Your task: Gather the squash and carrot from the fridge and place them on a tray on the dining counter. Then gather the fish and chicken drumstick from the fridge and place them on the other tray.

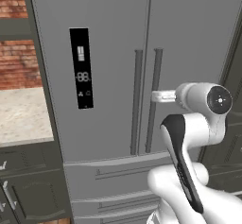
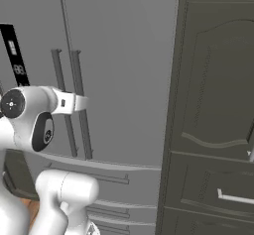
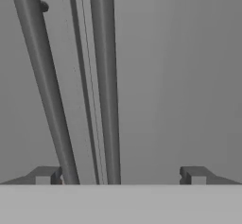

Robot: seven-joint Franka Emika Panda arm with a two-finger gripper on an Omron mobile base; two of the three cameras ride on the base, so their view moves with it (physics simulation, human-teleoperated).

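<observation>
Spread wide and holding nothing, the gripper (image 3: 120,176) is pointing at the closed fridge (image 1: 113,24), its two dark fingertips (image 3: 43,176) standing far apart in the hand view. Between those tips, toward the left one, the right door handle (image 3: 106,76) is running straight up the picture, while the left door handle (image 3: 42,76) is slanting just inside the left tip; whether either tip is touching a handle cannot be told. In the left base view the hand is reaching forward at mid-height of the doors, its front end meeting the right door handle (image 1: 154,100) from the side, with the left door handle (image 1: 136,100) just beside it across the door seam.

Both upper doors are sitting shut, so the squash, carrot, fish and drumstick are hidden from sight. A dark control panel (image 1: 81,67) with lit digits is showing on the left door. Below the doors, the freezer drawers (image 1: 113,178) are lying closed with their horizontal pulls.

Left of the fridge, a pale stone counter (image 1: 21,114) is sitting beneath a red brick wall (image 1: 16,62). Right of the fridge, a tall dark cabinet (image 2: 218,105) with panelled fronts is standing close against it.
</observation>
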